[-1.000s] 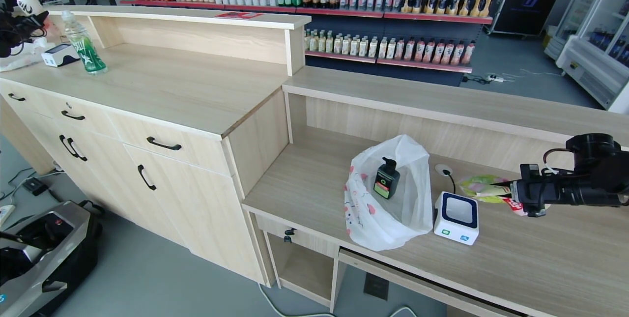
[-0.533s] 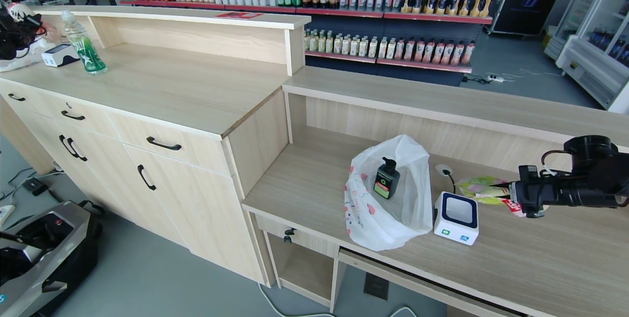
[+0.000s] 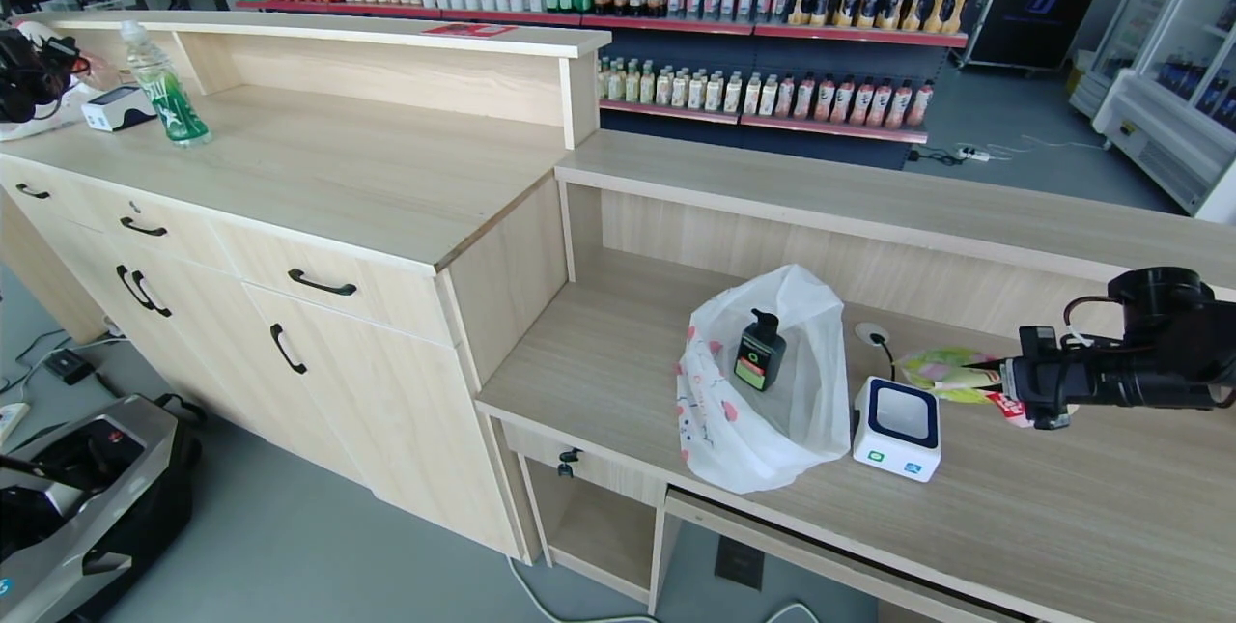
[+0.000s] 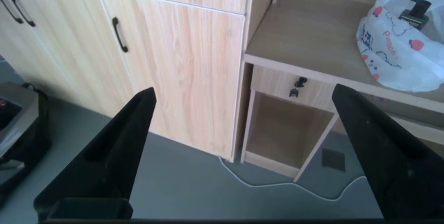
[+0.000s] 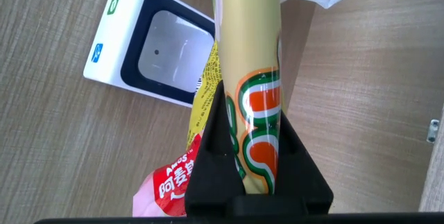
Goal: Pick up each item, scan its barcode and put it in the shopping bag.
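**A:** Is the bench [image 3: 1062, 517] real timber?

**B:** Looks more like pale wood-grain laminate to me: matt, smooth, fine straight grain. The cupboard handles [image 3: 322, 285] are matt black, maybe metal, can't say for sure.

**A:** And the shopping bag [image 3: 811, 410]?

**B:** Thin whitish plastic film, half see-through, crinkly, with a slight sheen. The pump bottle [image 3: 760, 353] inside looks like dark plastic.

**A:** Scanner [image 3: 898, 428]?

**B:** Smooth white plastic shell with a glossy dark window. The snack packet [image 5: 253, 78] is shiny printed film, properly glossy. The right hand [image 5: 253, 148] has 2 plain matt black fingers [image 5: 211, 161], and the left hand [image 4: 239, 151] looks the same.
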You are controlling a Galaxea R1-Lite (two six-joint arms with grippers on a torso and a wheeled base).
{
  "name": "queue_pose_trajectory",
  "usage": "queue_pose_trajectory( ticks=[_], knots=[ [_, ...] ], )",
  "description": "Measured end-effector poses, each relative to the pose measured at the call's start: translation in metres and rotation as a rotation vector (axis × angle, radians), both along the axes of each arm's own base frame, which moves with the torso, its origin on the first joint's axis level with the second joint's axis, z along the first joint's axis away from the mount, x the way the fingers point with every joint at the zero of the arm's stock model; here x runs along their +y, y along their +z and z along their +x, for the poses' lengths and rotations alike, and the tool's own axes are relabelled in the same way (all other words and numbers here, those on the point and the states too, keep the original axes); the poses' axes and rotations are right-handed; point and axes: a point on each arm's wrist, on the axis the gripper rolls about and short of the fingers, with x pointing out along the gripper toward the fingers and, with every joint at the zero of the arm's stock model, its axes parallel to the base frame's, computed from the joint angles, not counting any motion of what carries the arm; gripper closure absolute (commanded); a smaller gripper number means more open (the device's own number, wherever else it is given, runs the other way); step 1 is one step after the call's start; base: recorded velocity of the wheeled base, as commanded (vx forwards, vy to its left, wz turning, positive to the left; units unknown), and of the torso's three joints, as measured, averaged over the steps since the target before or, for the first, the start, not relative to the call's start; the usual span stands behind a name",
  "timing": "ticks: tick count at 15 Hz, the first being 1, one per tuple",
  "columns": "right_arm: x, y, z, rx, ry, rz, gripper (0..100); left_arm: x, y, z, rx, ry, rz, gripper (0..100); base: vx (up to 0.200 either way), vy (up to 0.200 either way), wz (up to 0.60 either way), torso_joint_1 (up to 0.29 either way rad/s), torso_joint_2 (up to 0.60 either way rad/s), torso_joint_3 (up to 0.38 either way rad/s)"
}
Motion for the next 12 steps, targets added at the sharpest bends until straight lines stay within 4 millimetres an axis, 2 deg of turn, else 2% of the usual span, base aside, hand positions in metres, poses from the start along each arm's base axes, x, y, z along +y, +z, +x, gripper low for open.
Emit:
queue_pose_trajectory(
  ticks=[10, 12],
  knots=[
    [0.0029, 0.001, -0.0027, 0.008, 0.0, 0.006, 100, 0.0, 0.0, 0.0, 0.0, 0.0, 0.0, 0, 0.0, 0.0, 0.0, 0.0, 0.0, 0.0],
    [0.0035, 0.0071, -0.0044, 0.005, -0.012, 0.016, 100, 0.0, 0.0, 0.0, 0.0, 0.0, 0.0, 0, 0.0, 0.0, 0.0, 0.0, 0.0, 0.0]
  ],
)
